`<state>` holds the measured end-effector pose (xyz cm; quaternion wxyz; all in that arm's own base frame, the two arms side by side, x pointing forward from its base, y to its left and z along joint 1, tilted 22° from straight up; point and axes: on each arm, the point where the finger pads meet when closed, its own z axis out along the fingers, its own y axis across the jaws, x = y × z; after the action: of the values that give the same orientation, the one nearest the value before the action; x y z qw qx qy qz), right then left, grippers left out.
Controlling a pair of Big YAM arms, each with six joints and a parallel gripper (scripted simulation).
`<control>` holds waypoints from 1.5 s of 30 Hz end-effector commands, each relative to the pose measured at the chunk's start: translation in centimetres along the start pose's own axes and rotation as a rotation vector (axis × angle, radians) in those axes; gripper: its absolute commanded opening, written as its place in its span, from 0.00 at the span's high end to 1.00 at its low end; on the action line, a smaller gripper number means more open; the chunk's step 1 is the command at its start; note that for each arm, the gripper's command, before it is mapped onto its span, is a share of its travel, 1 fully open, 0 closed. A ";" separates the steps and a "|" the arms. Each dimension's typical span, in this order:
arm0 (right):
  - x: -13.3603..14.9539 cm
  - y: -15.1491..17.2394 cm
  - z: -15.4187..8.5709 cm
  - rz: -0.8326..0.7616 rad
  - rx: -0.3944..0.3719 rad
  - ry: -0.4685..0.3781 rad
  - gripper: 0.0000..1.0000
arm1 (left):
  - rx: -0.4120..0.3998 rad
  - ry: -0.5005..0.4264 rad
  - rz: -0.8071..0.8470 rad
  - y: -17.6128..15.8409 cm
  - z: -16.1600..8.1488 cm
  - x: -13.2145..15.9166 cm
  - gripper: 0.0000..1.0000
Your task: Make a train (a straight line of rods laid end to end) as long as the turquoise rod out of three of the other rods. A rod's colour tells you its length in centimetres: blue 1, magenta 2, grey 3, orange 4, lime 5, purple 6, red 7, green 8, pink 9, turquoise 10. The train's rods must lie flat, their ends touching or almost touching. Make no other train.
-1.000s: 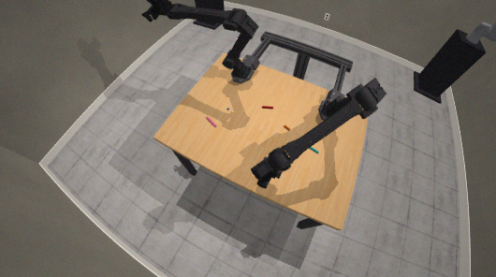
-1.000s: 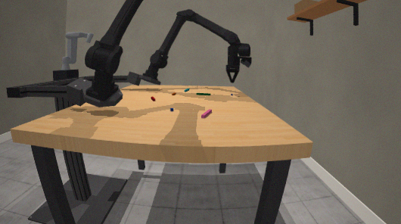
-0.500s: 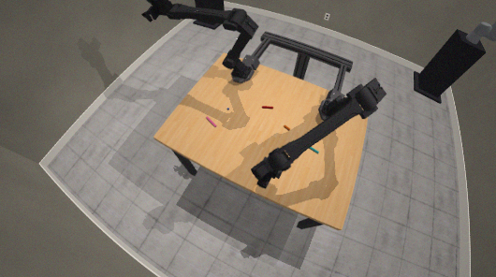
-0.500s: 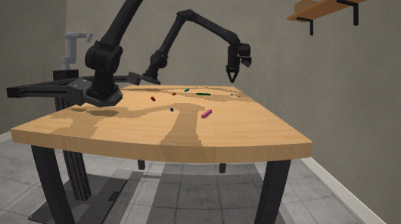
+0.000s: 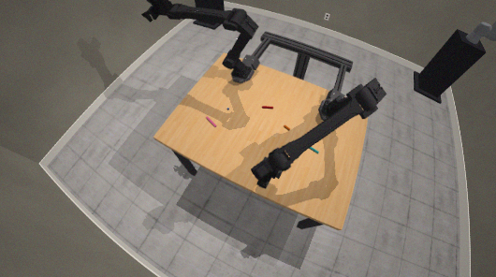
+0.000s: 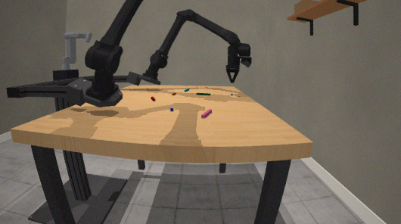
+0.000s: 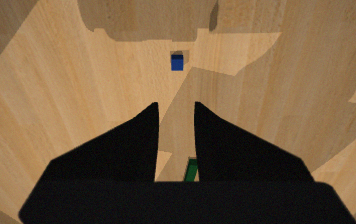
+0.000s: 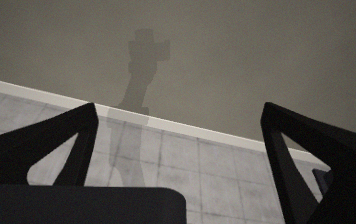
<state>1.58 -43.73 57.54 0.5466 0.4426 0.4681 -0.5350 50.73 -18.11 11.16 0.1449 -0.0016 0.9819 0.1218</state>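
Observation:
The turquoise rod (image 5: 313, 150) (image 6: 187, 90) lies flat, partly behind the left arm in the top view. A green rod (image 6: 203, 94) (image 7: 191, 170) lies flat; the left arm hides it in the top view. One small blue rod (image 6: 231, 94) (image 7: 177, 62) lies apart from the green rod. Another blue rod (image 5: 227, 109) (image 6: 172, 110) lies near the pink rod (image 5: 211, 122) (image 6: 206, 113). My left gripper (image 6: 232, 82) (image 7: 176, 111) is partly open and empty, pointing down above the table near the first blue rod. My right gripper (image 5: 147, 16) (image 8: 179, 112) is wide open and empty, far off the table.
A red rod (image 5: 268, 107) (image 6: 153, 98) and an orange rod (image 5: 286, 127) (image 6: 174, 94) lie separately around the middle of the table (image 5: 243, 153) (image 6: 242, 135). The left arm stretches over the table. The right arm reaches out past the table edge, facing the wall.

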 end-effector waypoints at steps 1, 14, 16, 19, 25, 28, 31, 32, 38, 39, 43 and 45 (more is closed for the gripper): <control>-4.6 -1.0 0.3 0.012 0.023 -0.087 0.00 | -0.003 0.006 0.000 0.2 1.0 -0.4 0.77; -4.6 -1.0 0.3 0.012 0.023 -0.087 0.00 | -0.005 0.013 0.002 0.4 2.1 -0.1 0.77; -4.6 -1.0 0.3 0.012 0.023 -0.087 0.00 | -0.005 0.013 0.002 0.4 2.4 -0.1 0.77; -4.6 -1.0 0.3 0.012 0.023 -0.087 0.00 | -0.005 0.013 0.002 0.4 2.8 -0.1 0.77; -4.6 -1.0 0.3 0.012 0.023 -0.087 0.00 | -0.005 0.013 0.002 0.3 3.4 -0.1 0.77; -4.6 -1.0 0.3 0.012 0.023 -0.087 0.00 | -0.005 0.013 0.002 0.3 3.9 -0.1 0.77; -4.6 -1.0 0.3 0.012 0.023 -0.087 0.00 | -0.005 0.013 0.002 0.3 4.4 -0.1 0.77; -4.6 -1.0 0.3 0.012 0.023 -0.087 0.00 | -0.005 0.013 0.002 0.3 4.6 -0.1 0.77; -4.6 -1.0 0.3 0.012 0.023 -0.087 0.00 | -0.005 0.013 0.002 0.3 5.2 -0.2 0.77; -4.6 -1.0 0.3 0.012 0.023 -0.087 0.00 | -0.005 0.012 0.001 0.3 5.3 -0.2 0.77; -4.6 -1.0 0.3 0.012 0.023 -0.087 0.00 | -0.005 0.013 0.002 0.3 5.8 -0.2 0.77; -4.6 -1.0 0.3 0.012 0.023 -0.087 0.00 | -0.005 0.013 0.002 0.3 6.0 -0.2 0.77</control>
<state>1.58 -43.73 57.54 0.5466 0.4426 0.4681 -0.5350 52.22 -17.32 7.29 0.1470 -0.0005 0.9818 0.1202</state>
